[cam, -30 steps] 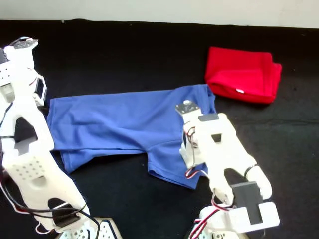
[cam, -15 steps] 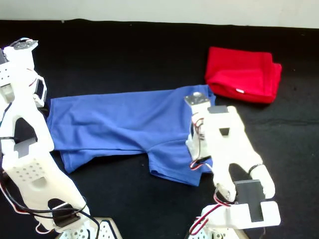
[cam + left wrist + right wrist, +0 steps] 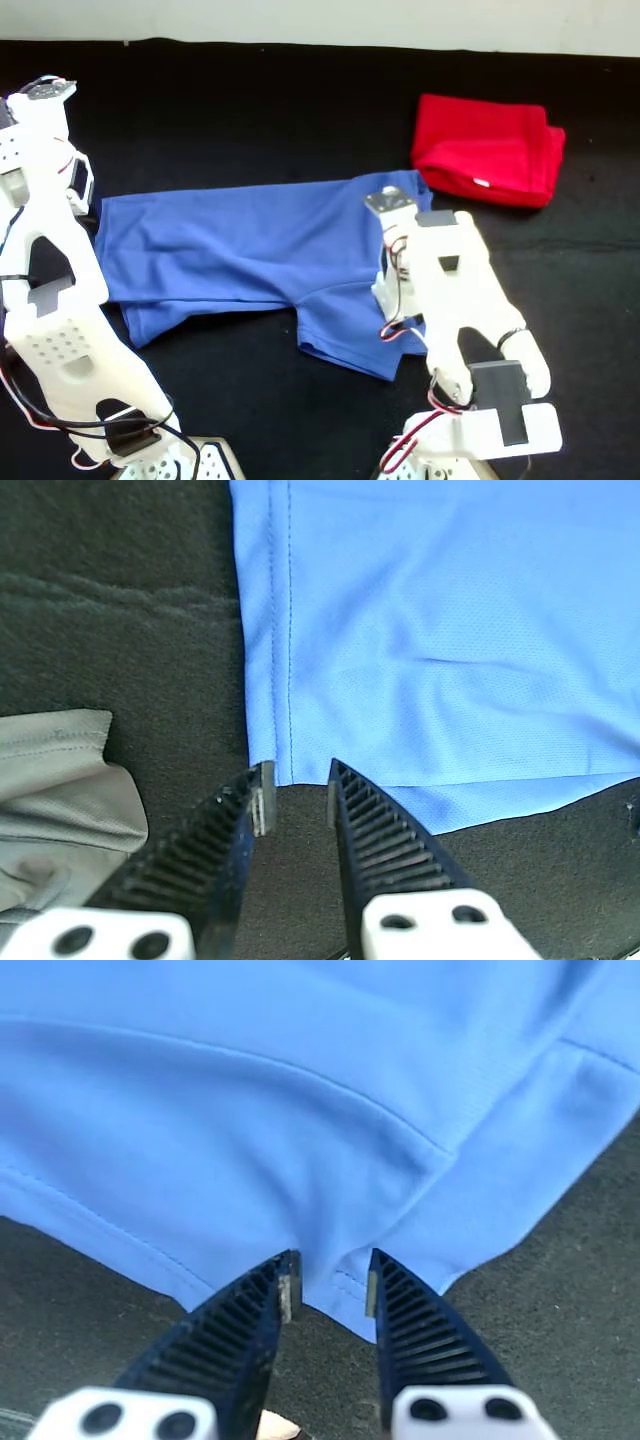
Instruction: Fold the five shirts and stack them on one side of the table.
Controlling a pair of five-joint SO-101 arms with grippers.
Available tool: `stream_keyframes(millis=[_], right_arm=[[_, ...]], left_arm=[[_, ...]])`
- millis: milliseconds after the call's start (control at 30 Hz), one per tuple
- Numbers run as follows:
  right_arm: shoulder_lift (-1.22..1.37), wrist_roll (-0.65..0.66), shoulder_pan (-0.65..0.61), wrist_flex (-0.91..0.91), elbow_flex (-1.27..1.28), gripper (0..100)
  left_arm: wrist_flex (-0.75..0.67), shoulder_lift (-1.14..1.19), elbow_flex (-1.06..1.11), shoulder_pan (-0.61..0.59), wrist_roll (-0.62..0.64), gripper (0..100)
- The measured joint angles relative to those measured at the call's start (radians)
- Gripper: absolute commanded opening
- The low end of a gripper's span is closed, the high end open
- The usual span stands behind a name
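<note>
blue shirt (image 3: 240, 250) spread out, red shirt (image 3: 488, 150) folded

High view, centre right: the right arm (image 3: 450, 290) covers part of the blue shirt (image 3: 230, 250). Far left — the left arm (image 3: 55, 300) masks the shirt's edge. Both arm bases are cut off at the bottom edge.

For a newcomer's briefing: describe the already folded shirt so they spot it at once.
On the black table, look past the spread-out blue shirt toward the far edge. The red shirt lies there, a compact folded bundle, unlike the flat blue one.
</note>
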Motion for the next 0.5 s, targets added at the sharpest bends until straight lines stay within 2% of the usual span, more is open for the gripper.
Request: stream_keyframes(millis=[133, 333, 500], right_arm=[[0.0, 0.0, -0.043, 0.0, 0.0, 10.4], [0.002, 0.0, -0.087, -0.025, 0.0, 0.5], [0.002, 0.0, -0.087, -0.034, 0.0, 0.5]], left_arm=[[0.0, 0.0, 0.0, 0.0, 0.0, 11], [0.0, 0.0, 0.0, 0.0, 0.0, 11], [0.0, 0.0, 0.0, 0.0, 0.0, 11]])
